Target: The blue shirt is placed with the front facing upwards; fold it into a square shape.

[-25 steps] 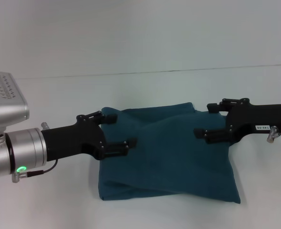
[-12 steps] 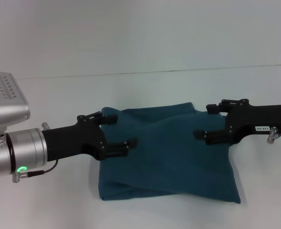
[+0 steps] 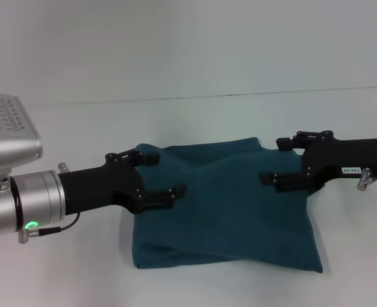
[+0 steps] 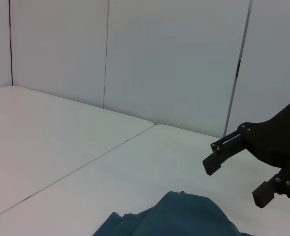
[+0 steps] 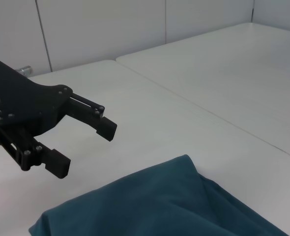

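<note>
The blue shirt (image 3: 227, 204) lies folded into a rough square in the middle of the white table, with plain teal cloth up and its print hidden. My left gripper (image 3: 162, 174) is open and empty, above the shirt's left edge near its far left corner. My right gripper (image 3: 276, 161) is open and empty, above the shirt's right edge. The left wrist view shows the shirt's corner (image 4: 177, 219) and the right gripper (image 4: 236, 181) beyond it. The right wrist view shows the shirt (image 5: 159, 206) and the left gripper (image 5: 83, 147) beyond it.
The white table (image 3: 195, 121) spreads around the shirt on all sides, with a seam line running across it behind the shirt. A plain white wall (image 3: 188, 45) stands at the back. No other objects are in view.
The left arm has risen and shifted a trifle to the right. The right gripper and the shirt have hardly moved. Both grippers stay open.
</note>
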Available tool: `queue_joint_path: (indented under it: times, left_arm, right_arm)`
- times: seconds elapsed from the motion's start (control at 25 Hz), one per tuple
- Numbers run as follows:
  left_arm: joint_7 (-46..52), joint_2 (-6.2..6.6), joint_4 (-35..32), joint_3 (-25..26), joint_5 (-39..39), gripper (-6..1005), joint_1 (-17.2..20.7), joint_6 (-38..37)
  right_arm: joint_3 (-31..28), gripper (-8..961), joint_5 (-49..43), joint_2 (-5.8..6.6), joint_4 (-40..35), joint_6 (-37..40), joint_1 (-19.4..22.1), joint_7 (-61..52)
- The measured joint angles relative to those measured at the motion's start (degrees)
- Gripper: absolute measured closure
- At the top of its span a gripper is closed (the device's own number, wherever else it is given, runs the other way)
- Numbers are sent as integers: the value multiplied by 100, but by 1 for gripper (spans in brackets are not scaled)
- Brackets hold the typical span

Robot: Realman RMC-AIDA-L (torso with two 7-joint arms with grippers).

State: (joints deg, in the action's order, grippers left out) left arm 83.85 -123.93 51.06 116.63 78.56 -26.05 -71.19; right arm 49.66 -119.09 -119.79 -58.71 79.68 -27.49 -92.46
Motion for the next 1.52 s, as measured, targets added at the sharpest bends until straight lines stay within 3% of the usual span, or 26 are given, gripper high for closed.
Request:
queue_joint_path:
  times: [1.52]
  left_arm:
    - [49, 0, 0, -62, 2, 123, 39, -18]
  right_arm:
    - [0, 29, 0, -17, 53, 0, 24, 0]
